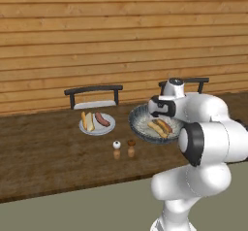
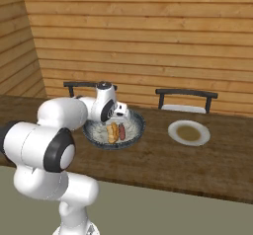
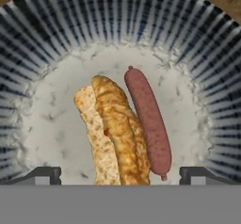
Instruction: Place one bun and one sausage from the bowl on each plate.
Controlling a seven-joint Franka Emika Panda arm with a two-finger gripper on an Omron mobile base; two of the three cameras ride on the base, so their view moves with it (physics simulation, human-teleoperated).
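Bowl point(image 3: 52, 35) contents lie directly beneath the claw point(image 3: 120, 175), whose two tips stand spread wide to either side of the food and pinch nothing. One bun point(image 3: 113, 133) and one sausage point(image 3: 148, 119) rest side by side on the pale speckled floor of the bowl, touching along part of their length; the bun sits midway between the tips, which suggests it is the piece lined up for the next pick. The wide spread suits a descent over the bun without nudging the sausage just beside it.

Nearer the onlooker, on the dark wooden table point(image 1: 43, 162), a small pair of shakers point(image 1: 124, 148) stands in front of the bowl, clear of the arm's path. To the left, the served plate point(image 1: 97, 123) already carries a bun and a sausage, so half the task reads as done. To the right, well apart from the bowl, the bare plate point(image 2: 189, 133) waits for the remaining pair; its position on the far side of the bowl means the arm must carry each piece across. Beyond the table, two chairs point(image 2: 187, 100) back onto a plank wall point(image 2: 148, 31).
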